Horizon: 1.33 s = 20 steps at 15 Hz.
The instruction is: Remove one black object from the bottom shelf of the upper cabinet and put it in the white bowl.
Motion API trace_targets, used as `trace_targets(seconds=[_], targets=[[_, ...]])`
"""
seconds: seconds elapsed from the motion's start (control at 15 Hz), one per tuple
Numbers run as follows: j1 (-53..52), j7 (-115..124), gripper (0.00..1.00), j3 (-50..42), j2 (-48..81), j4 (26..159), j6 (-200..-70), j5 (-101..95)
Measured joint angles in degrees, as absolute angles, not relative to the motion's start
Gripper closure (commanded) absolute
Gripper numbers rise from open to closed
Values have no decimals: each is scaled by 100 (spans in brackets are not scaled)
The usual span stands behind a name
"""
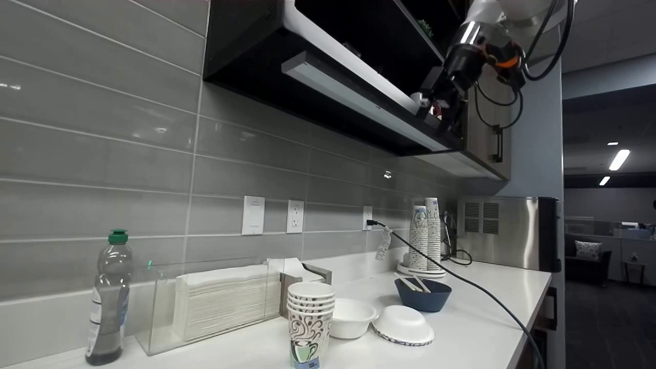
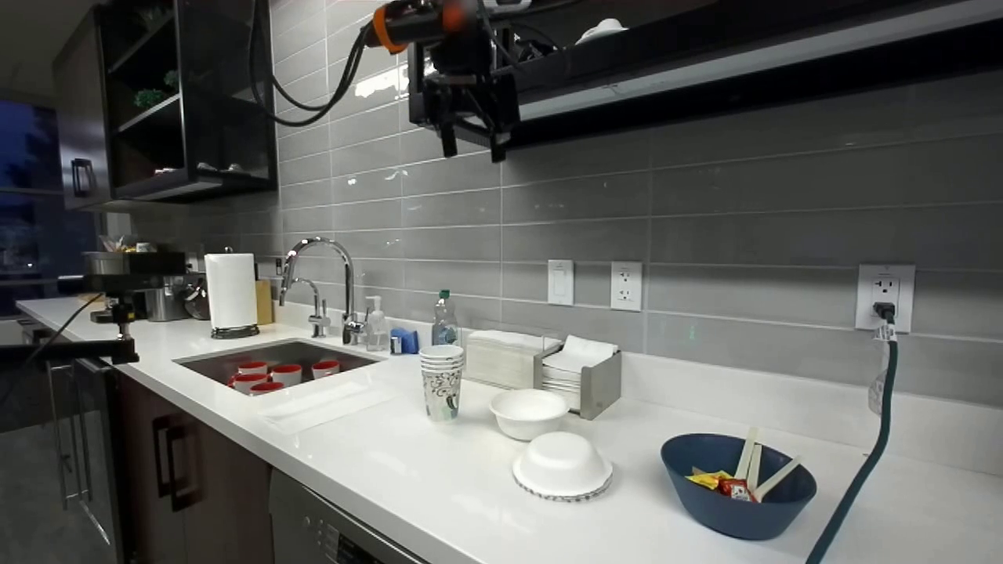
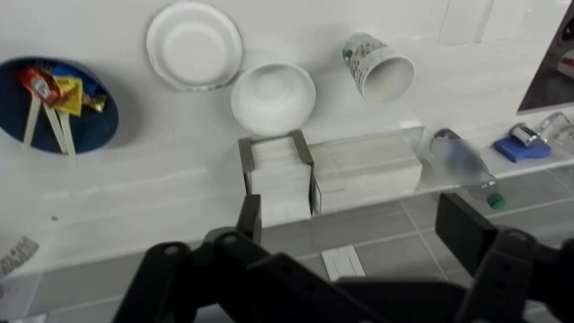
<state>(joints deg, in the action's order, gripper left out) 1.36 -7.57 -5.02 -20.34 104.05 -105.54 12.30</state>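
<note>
**Tool (image 3: 353, 219) Spread Wide by the Upper Cabinet (image 1: 241, 31)**

In the wrist view, the fingers (image 3: 251, 217) are set far apart, and tiled wall (image 3: 394, 258) and napkins (image 3: 280, 202) are seen past the gap. In both exterior views the tool is held near the cabinet, well above the desk (image 2: 470, 501); whether the cabinet is touched cannot be told. In an exterior view, a black object (image 1: 352, 49) is dimly made out at the bottom shelf (image 1: 359, 65), its shape lost in shadow. On the desk, the white bowl (image 2: 530, 415) is set upright between the paper cups (image 2: 443, 392) and an overturned dish (image 2: 563, 464).
</note>
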Motion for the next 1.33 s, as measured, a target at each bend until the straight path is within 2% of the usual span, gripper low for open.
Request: trace_targets(seconds=[0.47,0.93,1.33], targets=[[25,-844,0,-552,-1634,9150,-10652,1445],[29,-814,0,-562,-1544,8941,-10660,1442],[42,-816,0,-558,-1559,8116,-10332,1419]])
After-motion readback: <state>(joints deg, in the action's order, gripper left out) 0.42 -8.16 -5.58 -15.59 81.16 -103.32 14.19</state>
